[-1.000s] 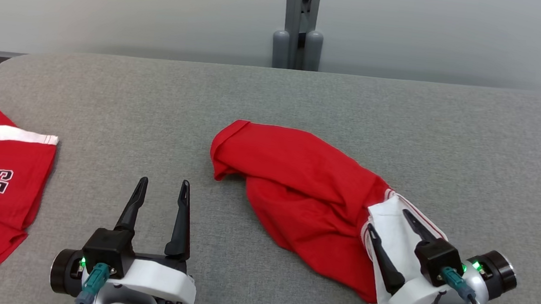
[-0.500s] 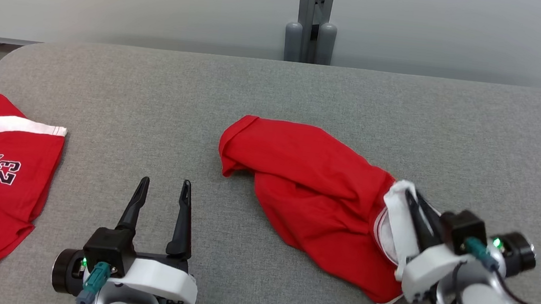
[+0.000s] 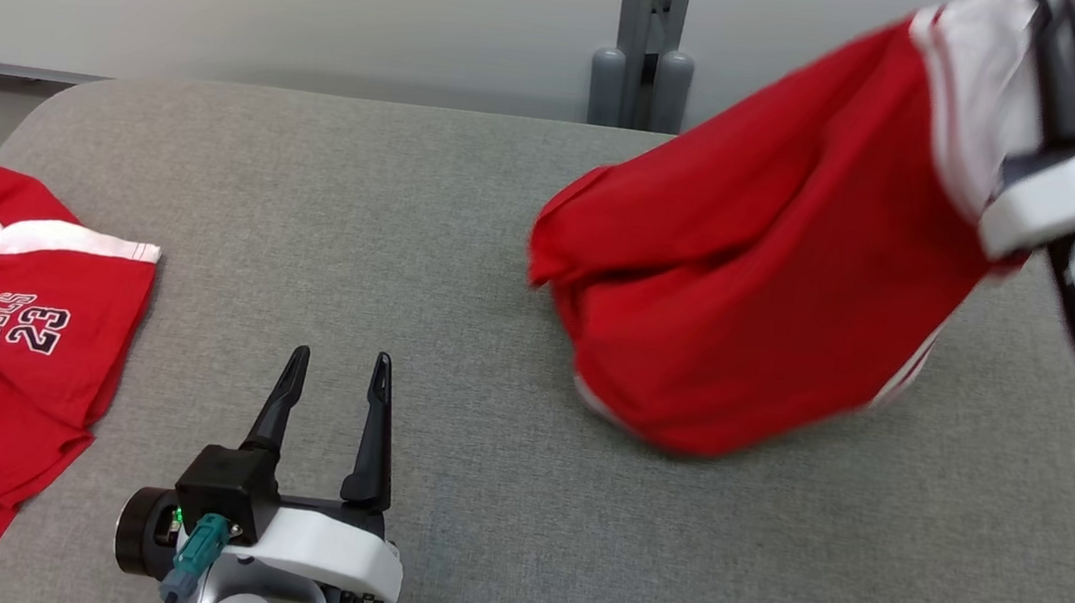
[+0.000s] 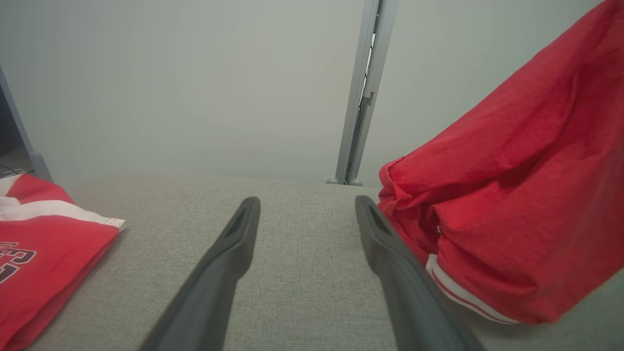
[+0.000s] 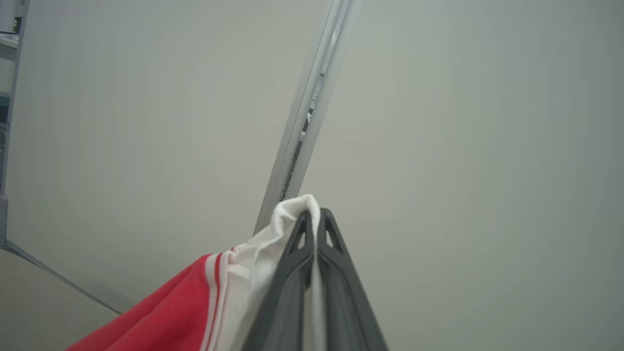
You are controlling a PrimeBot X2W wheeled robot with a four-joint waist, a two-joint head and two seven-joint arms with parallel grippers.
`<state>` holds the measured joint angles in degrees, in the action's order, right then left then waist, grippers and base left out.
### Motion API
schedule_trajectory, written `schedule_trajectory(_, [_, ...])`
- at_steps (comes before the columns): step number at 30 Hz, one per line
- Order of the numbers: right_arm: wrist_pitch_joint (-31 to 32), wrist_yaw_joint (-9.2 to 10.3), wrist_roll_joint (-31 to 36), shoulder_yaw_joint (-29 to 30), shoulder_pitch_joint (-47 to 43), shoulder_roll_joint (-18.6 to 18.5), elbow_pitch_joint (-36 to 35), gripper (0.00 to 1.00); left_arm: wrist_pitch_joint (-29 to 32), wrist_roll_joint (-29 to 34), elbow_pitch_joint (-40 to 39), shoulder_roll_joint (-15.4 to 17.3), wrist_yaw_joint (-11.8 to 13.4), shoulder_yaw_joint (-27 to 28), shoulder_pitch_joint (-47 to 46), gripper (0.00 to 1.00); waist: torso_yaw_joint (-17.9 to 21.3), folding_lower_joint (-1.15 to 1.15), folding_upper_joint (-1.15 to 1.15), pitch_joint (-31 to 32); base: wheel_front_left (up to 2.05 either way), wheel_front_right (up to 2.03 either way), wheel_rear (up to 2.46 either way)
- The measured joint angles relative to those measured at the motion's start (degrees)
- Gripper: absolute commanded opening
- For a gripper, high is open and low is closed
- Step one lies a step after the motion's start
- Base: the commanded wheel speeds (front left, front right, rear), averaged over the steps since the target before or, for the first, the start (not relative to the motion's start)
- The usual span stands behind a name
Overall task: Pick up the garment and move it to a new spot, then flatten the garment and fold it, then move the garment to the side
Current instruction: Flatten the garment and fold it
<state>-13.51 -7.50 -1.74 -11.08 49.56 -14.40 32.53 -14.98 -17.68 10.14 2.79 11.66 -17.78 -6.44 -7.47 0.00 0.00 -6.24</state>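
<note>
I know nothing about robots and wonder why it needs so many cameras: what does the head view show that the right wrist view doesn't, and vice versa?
Head view: the open left gripper, a second red garment printed 23 lying at the table's left end, and how the held red garment hangs. Right wrist view: a close look at the right gripper pinched shut on the white trim. Both: the held garment, the right gripper and the grey post.

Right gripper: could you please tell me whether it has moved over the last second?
Yes. In the head view the right gripper rose from below the far edge of the table to above it, lifting the garment.
</note>
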Motion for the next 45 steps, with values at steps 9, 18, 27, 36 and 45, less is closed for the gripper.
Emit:
schedule_trajectory(9, [-1.66,0.00,-0.41,-3.85,9.72,-1.63,-8.67,0.00,0.00,-0.53,-0.24,0.00,0.52,-0.16,-0.02,1.00,-2.20,0.00,0.00,-0.51,0.00,0.00,0.00])
schedule_trajectory(18, [-1.65,0.00,-9.79,-26.09,-11.77,-5.86,-13.01,0.00,0.00,-0.69,-0.48,-0.01,0.99,0.57,0.14,1.00,-0.48,0.00,0.00,-0.45,0.00,0.00,0.00])
schedule_trajectory(27, [3.04,0.00,-27.57,-41.06,-26.26,-13.29,-17.22,0.00,0.00,-0.37,-0.19,0.02,0.96,2.34,0.21,1.00,4.11,0.00,0.00,-0.13,0.00,0.00,0.00])
schedule_trajectory(36, [13.45,0.00,-37.61,-45.59,-28.22,-23.73,-24.90,0.00,0.00,0.13,0.15,-0.01,0.49,3.23,0.08,1.00,8.92,0.00,0.00,0.13,0.00,0.00,0.00])
schedule_trajectory(45, [18.16,0.00,-41.28,-39.85,-29.26,-25.32,-26.50,1.00,0.00,0.13,0.89,-0.01,0.42,3.54,0.07,1.00,11.73,0.00,0.00,1.06,0.00,0.00,0.00])
